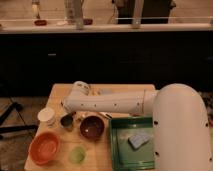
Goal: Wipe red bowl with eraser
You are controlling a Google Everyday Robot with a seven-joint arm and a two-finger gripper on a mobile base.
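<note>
Right now your hand (67,120) is hanging low over the left side of the wooden tabletop (56,97), between the white cup (46,116) and the dark red bowl (92,127). It is sitting just beside the cup and near the bowl's left rim. It is hidden under the end of the white arm (110,102), so you are not getting a view of whether it is released or clenched, and the eraser is not showing apart from it. The dark red bowl is sitting upright near the tabletop's middle, just left of the green tray (122,152), which is holding a blue-grey sponge pad (140,140). An orange bowl (45,148) is resting at the front left corner, and a small round green item (76,154) is lying between it and the tray.
</note>
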